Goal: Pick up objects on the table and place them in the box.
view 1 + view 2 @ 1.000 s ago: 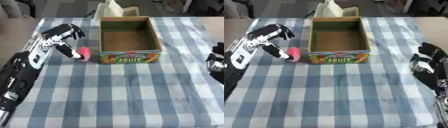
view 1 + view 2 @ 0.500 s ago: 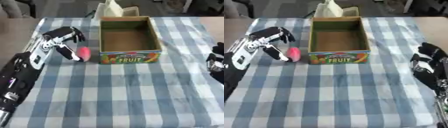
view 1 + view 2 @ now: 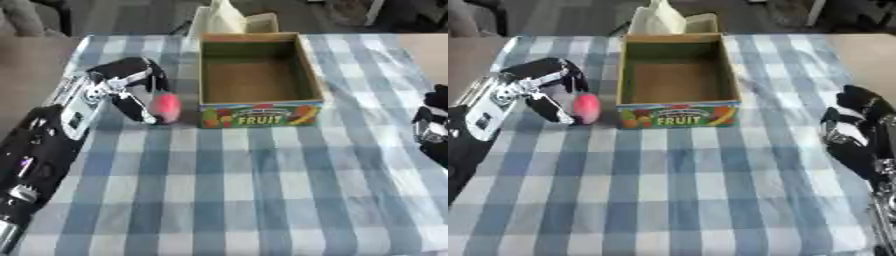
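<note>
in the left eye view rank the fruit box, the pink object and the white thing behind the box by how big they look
1. fruit box, clearly largest.
2. white thing behind the box, partly hidden and farther off, so unsure.
3. pink object, smallest, at the left hand's fingertips, not yet held.

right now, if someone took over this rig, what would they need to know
Left hand: fingers closing on a pink object, not yet held, beside the box's left front corner.
Right hand: idle at the table's right edge, holding nothing; its fingers can be made out.
Fruit box: on the checked tablecloth, looks empty.
Under way: grasping the pink object.
Left: carry it over the box wall and release it inside. No other loose objects show on the cloth.
</note>
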Available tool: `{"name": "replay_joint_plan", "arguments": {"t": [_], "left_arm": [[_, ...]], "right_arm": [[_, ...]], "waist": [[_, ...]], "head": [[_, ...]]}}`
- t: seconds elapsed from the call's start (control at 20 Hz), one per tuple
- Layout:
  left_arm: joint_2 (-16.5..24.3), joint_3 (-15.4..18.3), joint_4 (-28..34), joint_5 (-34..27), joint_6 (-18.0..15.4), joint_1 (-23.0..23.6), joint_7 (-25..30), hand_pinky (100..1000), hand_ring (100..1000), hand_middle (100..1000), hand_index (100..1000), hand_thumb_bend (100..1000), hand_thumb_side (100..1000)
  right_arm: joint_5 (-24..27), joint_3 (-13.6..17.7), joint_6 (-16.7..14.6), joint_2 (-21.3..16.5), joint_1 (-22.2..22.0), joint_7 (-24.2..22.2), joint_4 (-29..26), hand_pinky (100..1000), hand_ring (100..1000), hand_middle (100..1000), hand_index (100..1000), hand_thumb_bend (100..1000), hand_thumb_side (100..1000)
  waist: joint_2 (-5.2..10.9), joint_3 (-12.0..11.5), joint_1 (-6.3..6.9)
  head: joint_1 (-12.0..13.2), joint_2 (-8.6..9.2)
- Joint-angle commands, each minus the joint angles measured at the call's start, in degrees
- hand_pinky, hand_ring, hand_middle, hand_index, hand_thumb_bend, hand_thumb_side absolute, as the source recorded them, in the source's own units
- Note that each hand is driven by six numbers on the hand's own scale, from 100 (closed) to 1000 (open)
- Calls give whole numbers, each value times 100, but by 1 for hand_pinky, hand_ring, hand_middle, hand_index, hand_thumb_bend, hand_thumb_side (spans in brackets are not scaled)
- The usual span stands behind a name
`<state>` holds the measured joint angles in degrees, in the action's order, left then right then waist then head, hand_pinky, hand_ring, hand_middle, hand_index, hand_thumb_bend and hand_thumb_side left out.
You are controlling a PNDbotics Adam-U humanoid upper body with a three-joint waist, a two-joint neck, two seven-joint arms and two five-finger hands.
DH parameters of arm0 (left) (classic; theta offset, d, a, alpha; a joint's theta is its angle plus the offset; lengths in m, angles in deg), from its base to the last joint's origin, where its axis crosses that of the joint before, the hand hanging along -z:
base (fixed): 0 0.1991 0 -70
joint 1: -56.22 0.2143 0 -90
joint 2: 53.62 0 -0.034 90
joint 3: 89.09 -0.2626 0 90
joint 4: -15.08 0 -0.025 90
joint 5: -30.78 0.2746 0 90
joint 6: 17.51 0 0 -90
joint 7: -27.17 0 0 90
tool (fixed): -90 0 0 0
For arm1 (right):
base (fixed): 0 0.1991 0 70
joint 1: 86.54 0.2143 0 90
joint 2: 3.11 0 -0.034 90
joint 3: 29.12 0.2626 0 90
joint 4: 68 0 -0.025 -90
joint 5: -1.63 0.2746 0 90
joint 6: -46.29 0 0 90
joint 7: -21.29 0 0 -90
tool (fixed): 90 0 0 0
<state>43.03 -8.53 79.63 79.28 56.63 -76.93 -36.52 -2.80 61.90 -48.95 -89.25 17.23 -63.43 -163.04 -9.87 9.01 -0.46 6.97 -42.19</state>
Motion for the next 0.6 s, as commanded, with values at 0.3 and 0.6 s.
{"name": "replay_joint_plan", "arguments": {"t": [0.3,0.6], "left_arm": [[75,3,30,36,40,-81,-241,617,453,438,529,323,127],[90,14,90,-61,38,-91,-352,603,424,406,493,289,126]], "right_arm": [[36,13,-3,-76,52,-4,-82,735,818,727,828,100,100],[37,15,-2,-75,50,-2,-83,735,818,727,828,100,100]], "waist": [[86,6,-1],[90,6,5]], "head": [[19,35],[13,33]]}}
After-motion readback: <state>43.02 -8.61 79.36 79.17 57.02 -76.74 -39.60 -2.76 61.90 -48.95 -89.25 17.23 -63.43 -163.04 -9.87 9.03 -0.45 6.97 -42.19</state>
